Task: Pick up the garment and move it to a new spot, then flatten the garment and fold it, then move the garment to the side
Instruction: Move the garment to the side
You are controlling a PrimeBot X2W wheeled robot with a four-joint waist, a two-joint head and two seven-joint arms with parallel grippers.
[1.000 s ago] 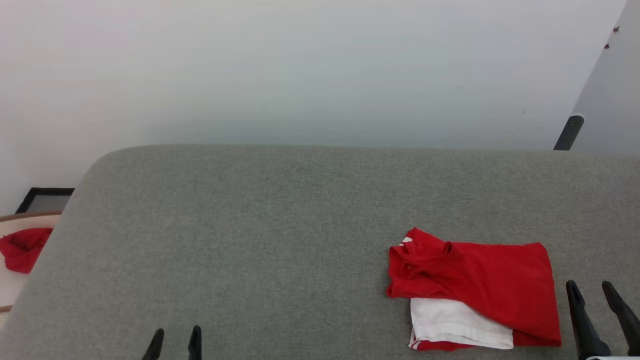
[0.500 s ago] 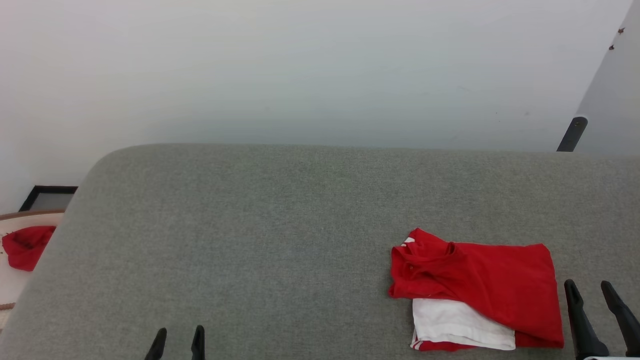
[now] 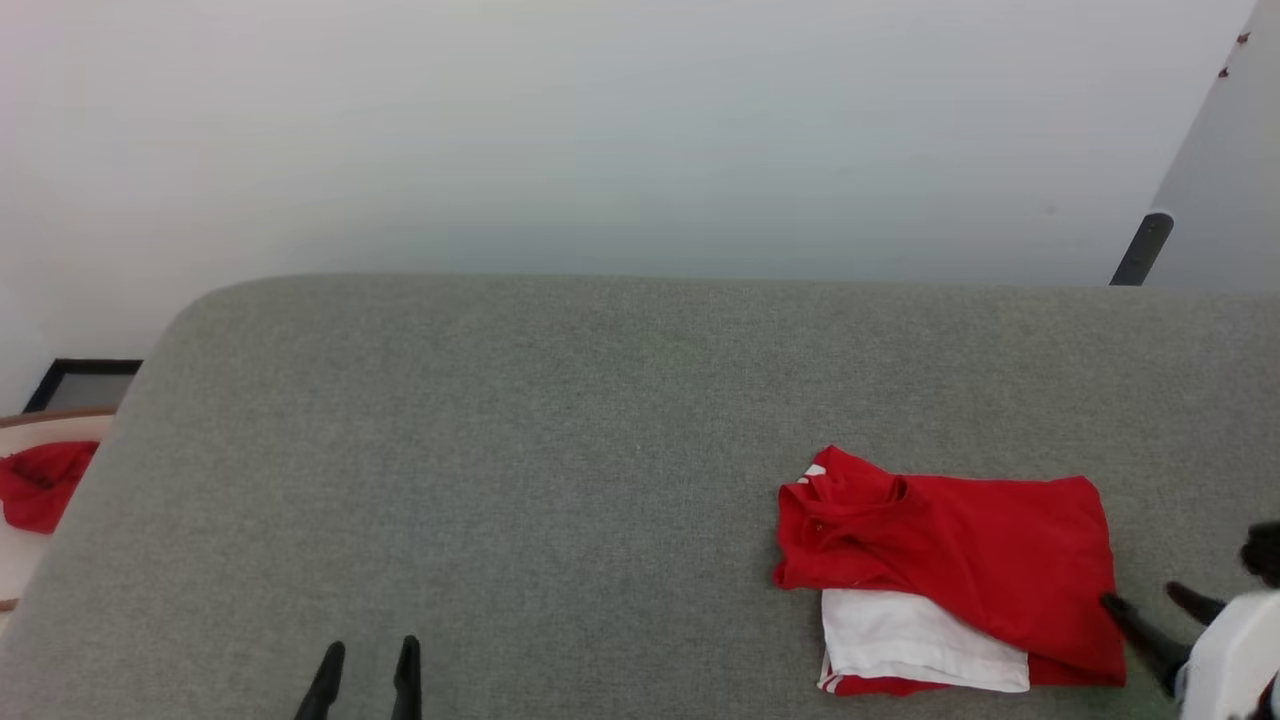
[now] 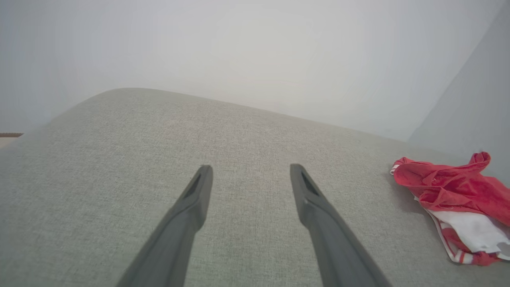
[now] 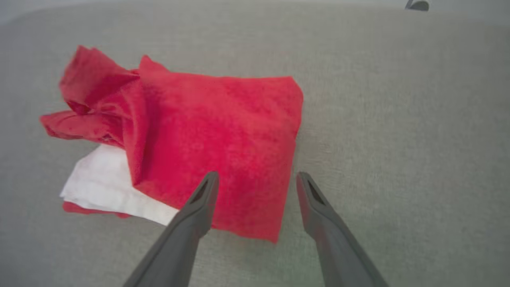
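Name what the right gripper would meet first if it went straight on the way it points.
Probably the garment: its edge lies just ahead between the right gripper's open jaws, though height above it is unclear.

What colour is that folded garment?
The garment is mostly red, with some white; the right wrist view shows it best.

Your left gripper (image 3: 371, 648) points straight ahead at lower left, fingers spread; your right gripper (image 3: 1142, 596), on its pale wrist (image 3: 1232, 650), angles leftward, fingers likewise parted.
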